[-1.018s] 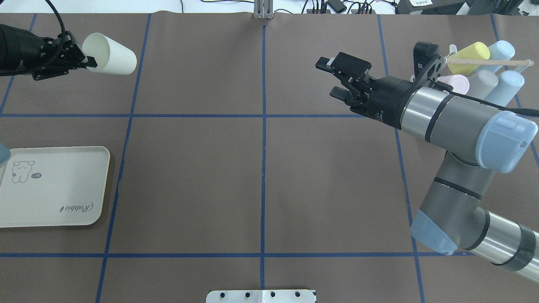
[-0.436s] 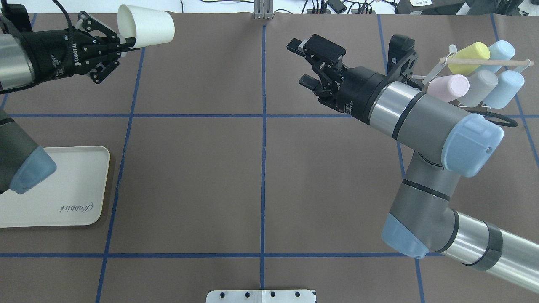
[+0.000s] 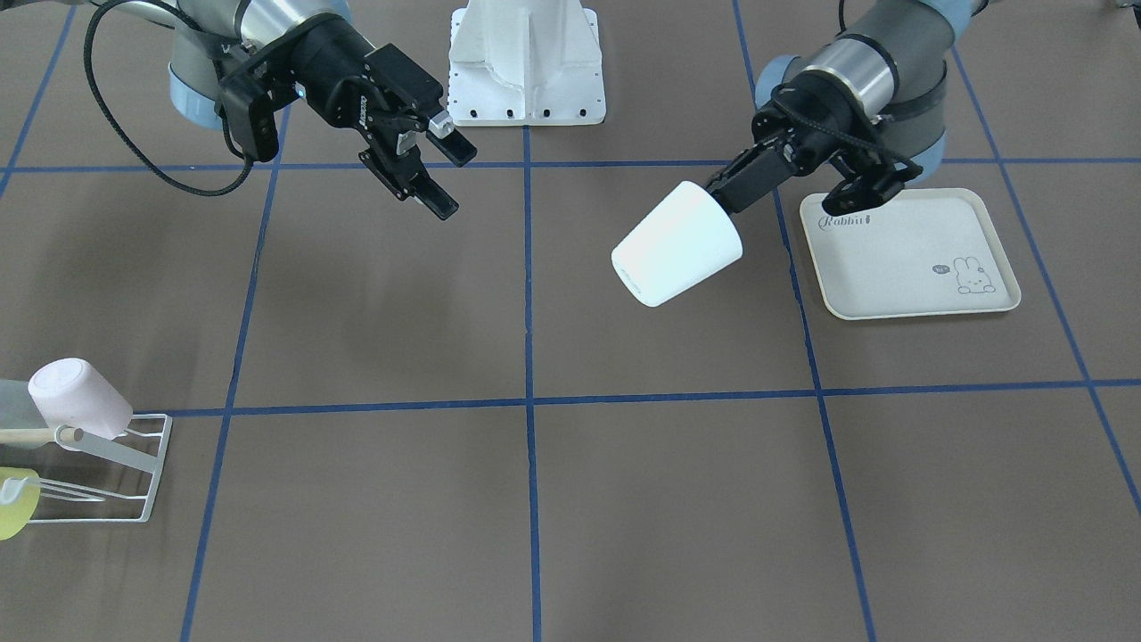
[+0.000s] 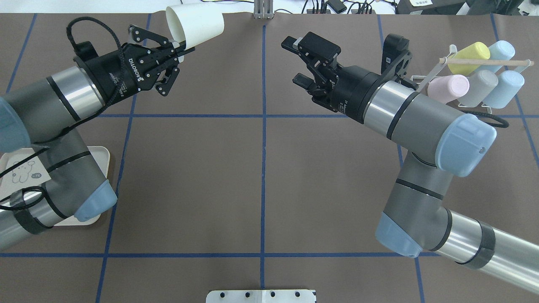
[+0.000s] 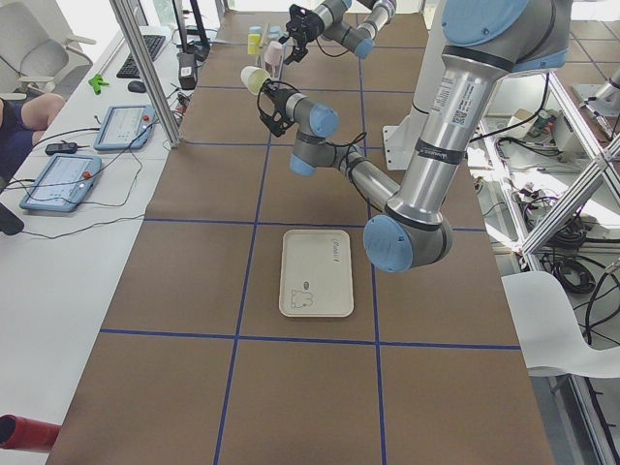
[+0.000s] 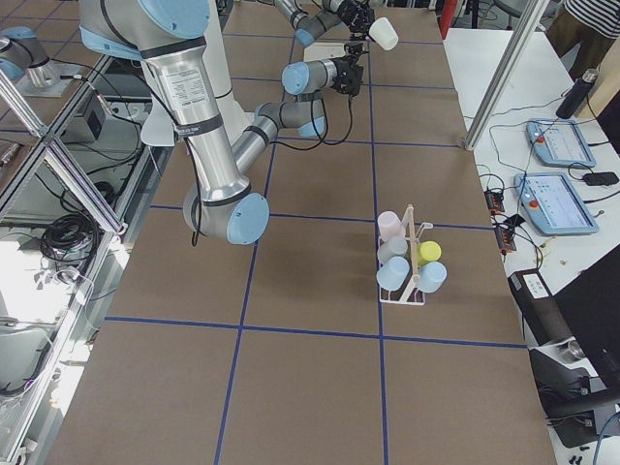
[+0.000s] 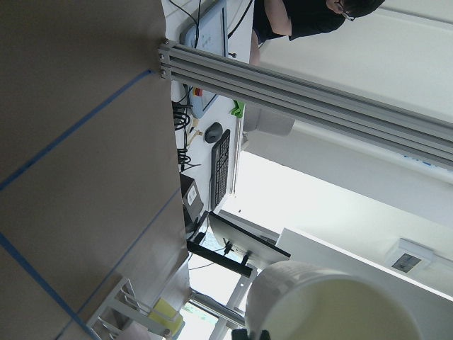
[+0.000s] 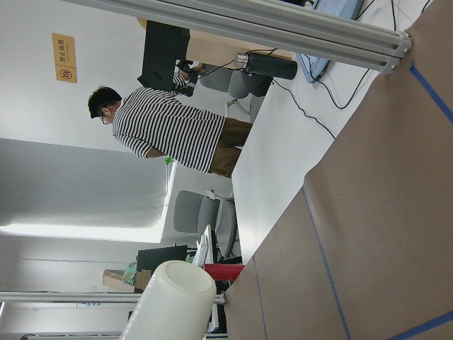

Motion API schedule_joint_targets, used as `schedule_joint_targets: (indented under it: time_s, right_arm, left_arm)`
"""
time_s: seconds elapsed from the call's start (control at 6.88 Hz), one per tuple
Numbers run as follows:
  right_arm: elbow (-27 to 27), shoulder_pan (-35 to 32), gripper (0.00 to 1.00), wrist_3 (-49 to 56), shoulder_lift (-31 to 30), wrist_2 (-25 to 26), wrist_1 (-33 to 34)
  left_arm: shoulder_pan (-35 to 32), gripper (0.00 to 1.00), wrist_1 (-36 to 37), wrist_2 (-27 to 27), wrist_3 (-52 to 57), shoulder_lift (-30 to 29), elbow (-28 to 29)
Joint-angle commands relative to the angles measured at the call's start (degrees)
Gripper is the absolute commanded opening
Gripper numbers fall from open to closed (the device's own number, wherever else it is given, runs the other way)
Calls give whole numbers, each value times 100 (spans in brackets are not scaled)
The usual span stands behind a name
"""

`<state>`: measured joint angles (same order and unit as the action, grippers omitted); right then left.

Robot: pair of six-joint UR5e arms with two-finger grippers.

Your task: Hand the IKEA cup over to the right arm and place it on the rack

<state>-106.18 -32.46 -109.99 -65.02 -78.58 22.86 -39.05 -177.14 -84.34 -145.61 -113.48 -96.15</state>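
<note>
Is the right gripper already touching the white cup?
No, in the overhead view the open right gripper is clearly apart from the white cup, which the left gripper holds by its rim.

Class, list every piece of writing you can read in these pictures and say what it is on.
"Rabbit": on the cream tray.
"ROBOTIQ": on the left gripper.
Unreadable, too small: label on the right gripper; orange wall sign; speech bubble on the tray.
</note>
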Motion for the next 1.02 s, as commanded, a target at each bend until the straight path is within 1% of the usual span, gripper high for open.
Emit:
schedule_joint_targets:
  time_s: [0.0, 0.15, 0.29, 0.87]
  right_arm:
    - [115, 3, 100, -336, 25, 10, -456]
    - [124, 3, 100, -382, 42, 71, -536]
    - [124, 29, 100, -461, 42, 176, -589]
    - [282, 134, 100, -445, 42, 212, -607]
  left_arm:
    - [510, 0, -1063, 811, -450, -349, 560]
    - [808, 0, -1530, 1180, -451, -454, 772]
    - [1046, 0, -1604, 1349, -434, -595, 817]
    - [1374, 0, -1535, 1368, -355, -789, 844]
